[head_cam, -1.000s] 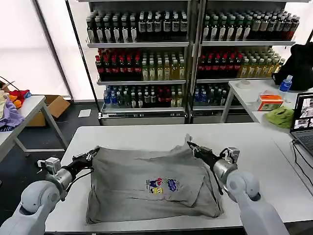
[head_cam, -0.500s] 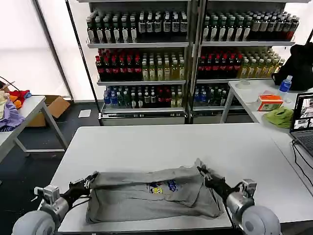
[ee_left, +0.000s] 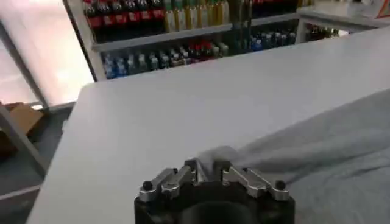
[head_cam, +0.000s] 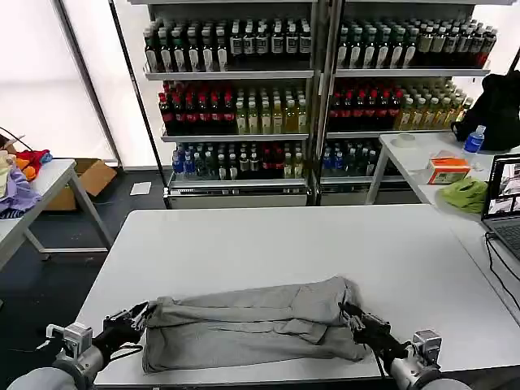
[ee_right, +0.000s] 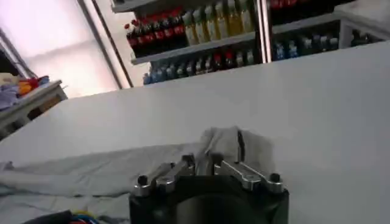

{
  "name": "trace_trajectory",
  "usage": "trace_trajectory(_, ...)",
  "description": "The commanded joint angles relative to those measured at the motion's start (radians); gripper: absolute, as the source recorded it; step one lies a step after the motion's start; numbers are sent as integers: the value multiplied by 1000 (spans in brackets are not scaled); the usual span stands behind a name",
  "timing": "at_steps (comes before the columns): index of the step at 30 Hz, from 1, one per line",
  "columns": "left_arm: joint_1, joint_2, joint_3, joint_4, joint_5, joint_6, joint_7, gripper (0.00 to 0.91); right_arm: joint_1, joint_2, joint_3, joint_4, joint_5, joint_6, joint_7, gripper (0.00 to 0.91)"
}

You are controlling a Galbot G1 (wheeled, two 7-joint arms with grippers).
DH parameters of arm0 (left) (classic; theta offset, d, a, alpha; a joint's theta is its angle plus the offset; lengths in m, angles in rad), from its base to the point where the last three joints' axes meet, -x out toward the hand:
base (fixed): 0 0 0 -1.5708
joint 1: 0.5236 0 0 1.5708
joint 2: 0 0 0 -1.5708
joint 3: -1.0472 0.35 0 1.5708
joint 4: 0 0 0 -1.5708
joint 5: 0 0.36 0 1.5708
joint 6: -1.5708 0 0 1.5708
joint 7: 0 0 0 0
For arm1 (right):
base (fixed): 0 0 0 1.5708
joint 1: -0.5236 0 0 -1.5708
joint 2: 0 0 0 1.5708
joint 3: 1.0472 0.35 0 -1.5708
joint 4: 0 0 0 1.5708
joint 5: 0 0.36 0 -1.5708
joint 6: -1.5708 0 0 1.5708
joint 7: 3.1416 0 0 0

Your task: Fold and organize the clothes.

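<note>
A light grey T-shirt (head_cam: 252, 321) lies folded over on itself in a long band along the front edge of the white table (head_cam: 268, 236). Its chest print is hidden in the head view. My left gripper (head_cam: 138, 315) is shut on the shirt's left end, low over the table. In the left wrist view the gripper (ee_left: 207, 164) pinches a peak of grey cloth (ee_left: 341, 140). My right gripper (head_cam: 349, 312) is shut on the shirt's right end. The right wrist view shows this gripper (ee_right: 202, 159) with a bunched fold of the shirt (ee_right: 91, 173) between its fingers.
Shelves of bottles (head_cam: 309, 89) stand behind the table. A side table on the right carries a lime-green cloth (head_cam: 465, 195), an orange box (head_cam: 448, 170) and a laptop (head_cam: 504, 203). At the far left a table holds a lilac-and-orange cloth heap (head_cam: 16, 187).
Both grippers have drawn the shirt's far edge toward the table's front edge, folding it over the lower half. The print, seen earlier, is now covered.
</note>
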Motion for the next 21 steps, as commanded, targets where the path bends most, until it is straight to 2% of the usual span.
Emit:
trace_trajectory(1,61,-72,-58,-89,-102,10,-122,907,11,-6,37,-48,-129,338,-118,907)
trace_trajectory(2,73,-92,-29,-108,-113,-12,-144,907,11,-2,34,-63,-124,382,-125,907)
trace_trajectory(3,77,-173,4,-118,-109,-38,-225,907,15,9,20,-98,-125,481,-128,907)
trace_trajectory(5,89,-262,64,-130,-92,-71,-283,907,9,22,16,-128,-126,529,-138,907)
trace_trajectory(7,93,-347,152,-122,-26,-105,-347,907,-17,31,13,-131,-114,536,-138,907)
trace_trajectory(9,83,-389,190,-80,35,-132,-382,907,-43,36,10,-130,-122,540,-139,907)
trace_trajectory(12,68,-424,237,-44,64,-133,-455,907,-61,38,10,-132,-125,544,-133,907)
trace_trajectory(15,50,-447,270,-28,69,-91,-535,907,-71,36,16,-127,-115,544,-132,907)
trace_trajectory(16,38,-452,279,-22,70,-92,-551,836,-75,33,19,-123,-99,540,-132,907)
trace_trajectory(17,33,-456,283,-20,77,-97,-569,675,-75,33,19,-123,-99,540,-132,907)
trace_trajectory(18,29,-462,288,-19,94,-99,-572,212,-77,31,26,-123,-99,540,-133,907)
trace_trajectory(19,28,-463,297,-19,111,-101,-573,212,-79,29,28,-122,-98,541,-133,907)
trace_trajectory(20,28,-464,302,-16,128,-101,-571,101,-79,29,28,-122,-97,541,-133,907)
trace_trajectory(21,29,-464,313,-11,152,-103,-572,40,-82,28,31,-119,-84,539,-132,907)
